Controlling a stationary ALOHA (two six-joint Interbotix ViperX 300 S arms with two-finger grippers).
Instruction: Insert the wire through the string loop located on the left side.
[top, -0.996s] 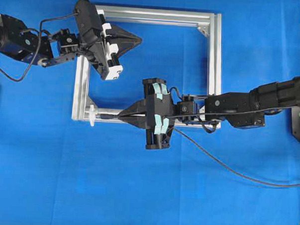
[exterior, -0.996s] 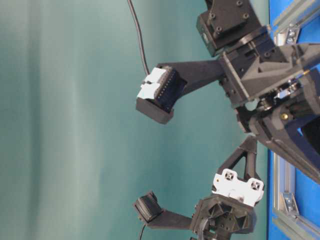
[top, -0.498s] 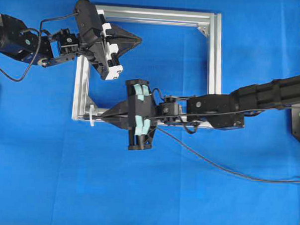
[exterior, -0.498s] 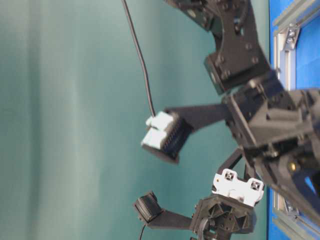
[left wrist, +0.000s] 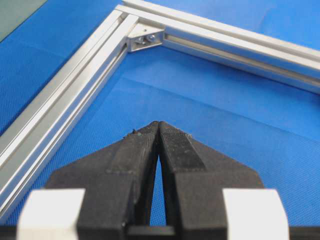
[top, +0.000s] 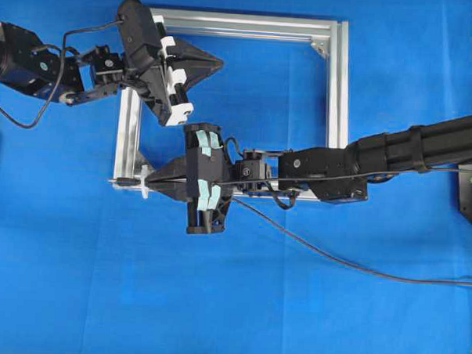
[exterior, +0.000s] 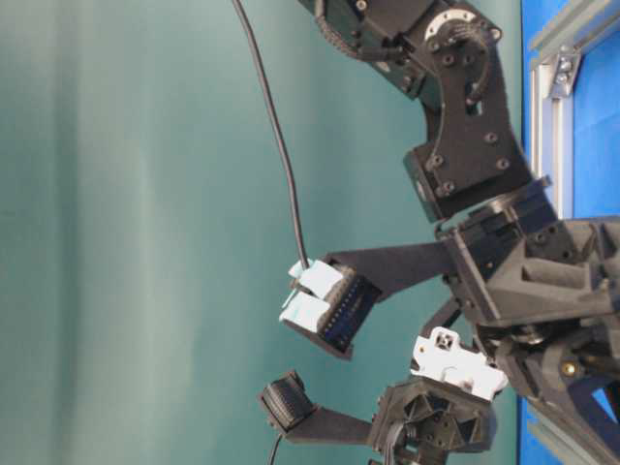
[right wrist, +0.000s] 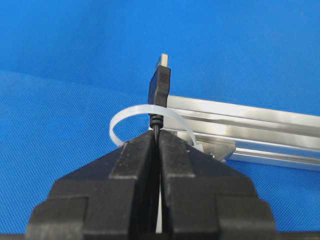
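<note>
We have the right gripper with its fingers pressed together on the wire, pinching it just behind the plug. In the right wrist view the plug stands up from the fingertips at the centre of the frame, its metal tip pointing away from the camera, and the string loop arches around it just above the fingertips. The plug body looks to have gone through the loop, though from this angle alone we cannot be sure it is not merely in front of it.

In the overhead view the right gripper sits at the lower left corner of the aluminium frame. The loop juts from the frame's bottom bar there, and a dark tip shows just left of it, which supports our reading that the plug has passed through. The rest of the wire trails off toward the right edge across the blue desk.

The left gripper holds nothing, fingers closed tip to tip, hovering inside the frame's upper left corner.

By our judgement the threading is largely done. What remains is drawing more wire through and letting go.
</note>
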